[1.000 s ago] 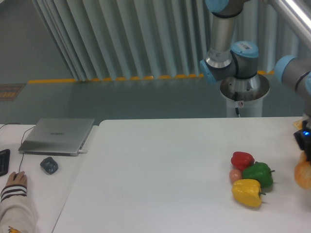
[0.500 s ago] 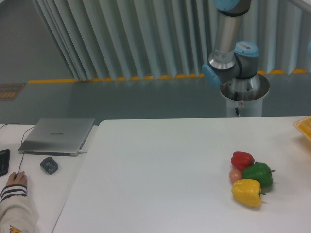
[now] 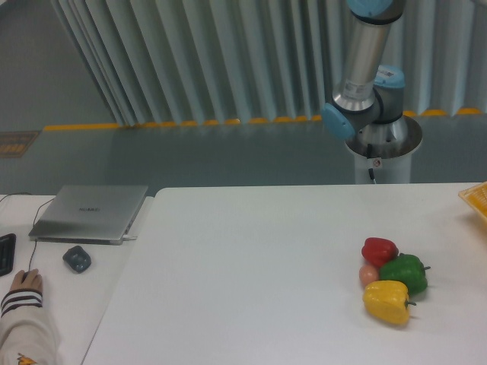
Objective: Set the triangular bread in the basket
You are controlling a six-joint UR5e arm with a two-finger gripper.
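Observation:
Only a pale yellow-orange corner of the basket point(image 3: 475, 200) shows at the right edge of the frame, on the white table point(image 3: 251, 266). The triangular bread is out of view. My gripper is out of view too; just the arm's grey tube and blue joints point(image 3: 364, 84) rise behind the table at the upper right.
A red pepper point(image 3: 379, 250), a green pepper point(image 3: 404, 274), a yellow pepper point(image 3: 388, 301) and a small pinkish item point(image 3: 368, 274) cluster at the table's right. On the left desk are a laptop point(image 3: 91, 212), a mouse point(image 3: 76, 258) and a person's hand point(image 3: 24, 285).
One second ago the gripper and an orange-brown object showed at the right edge; both have left the frame. The basket corner now shows, and the arm has swung up and right.

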